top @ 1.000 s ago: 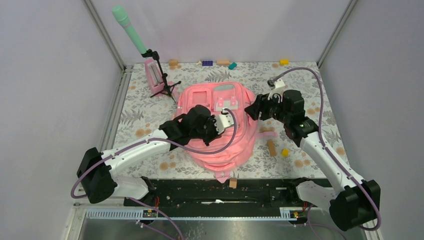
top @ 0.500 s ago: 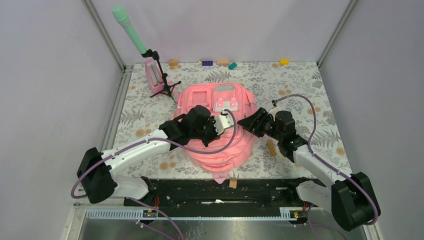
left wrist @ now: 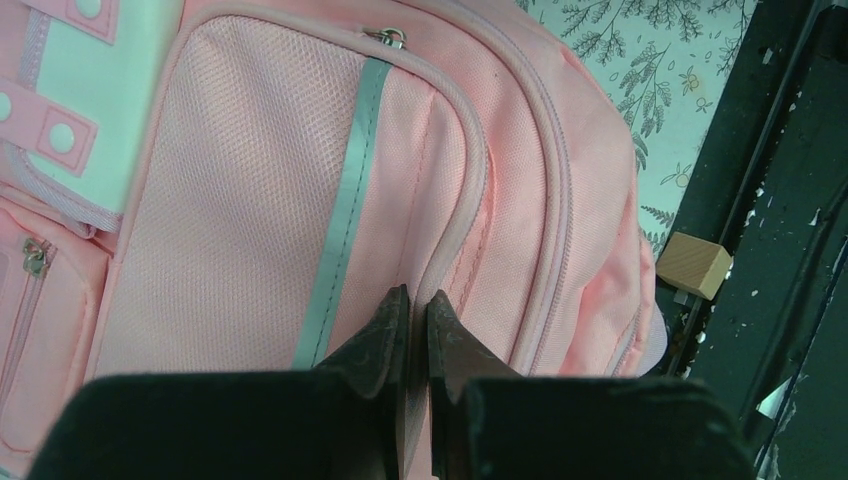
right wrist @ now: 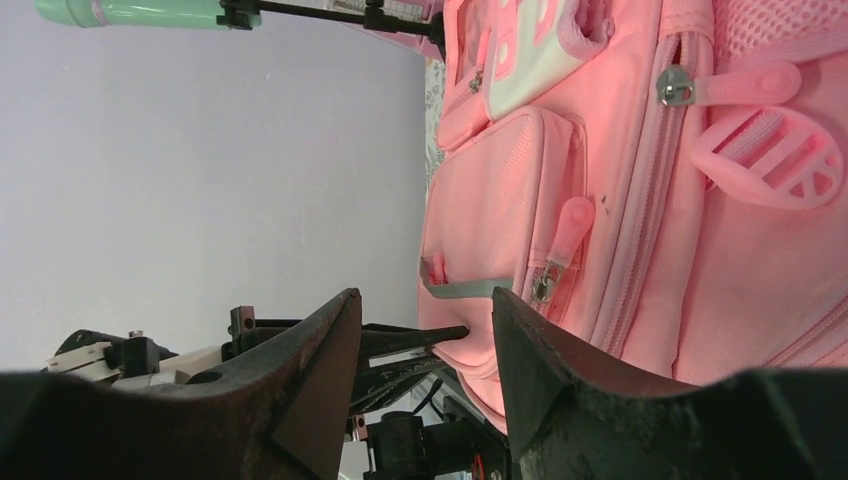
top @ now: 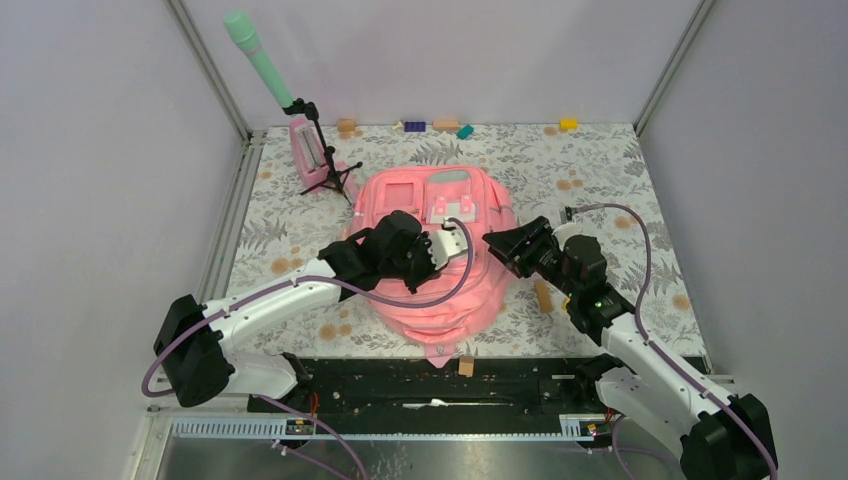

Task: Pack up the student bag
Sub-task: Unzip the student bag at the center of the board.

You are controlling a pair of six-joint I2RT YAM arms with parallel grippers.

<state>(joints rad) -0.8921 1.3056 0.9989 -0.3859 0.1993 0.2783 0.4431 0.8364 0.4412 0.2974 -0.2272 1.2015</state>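
Note:
The student bag [top: 440, 310] is a large pink backpack lying flat mid-table, front pockets up; its grey strip [left wrist: 345, 190] shows in the left wrist view. My left gripper [top: 432, 262] rests on the bag's middle. In its own view the left gripper [left wrist: 418, 297] is shut on a pinched fold of fabric beside the pocket seam. My right gripper [top: 498, 245] hovers at the bag's right side, pointing left. It [right wrist: 425, 300] is open with nothing between the fingers. Through the gap I see the left fingertips [right wrist: 455, 332] gripping the bag [right wrist: 700, 250].
A pink metronome [top: 305, 150] and a mint microphone on a black stand [top: 258, 60] stand at the back left. Small blocks [top: 414, 126] line the far wall. A wooden block [top: 543, 296] and a yellow one [top: 570, 305] lie right of the bag. Another wooden block [top: 466, 366] sits on the near rail.
My right arm has turned and shifted slightly toward the near side, keeping its gripper raised beside the bag's right edge, jaws slightly narrower. The left arm and bag have not moved.

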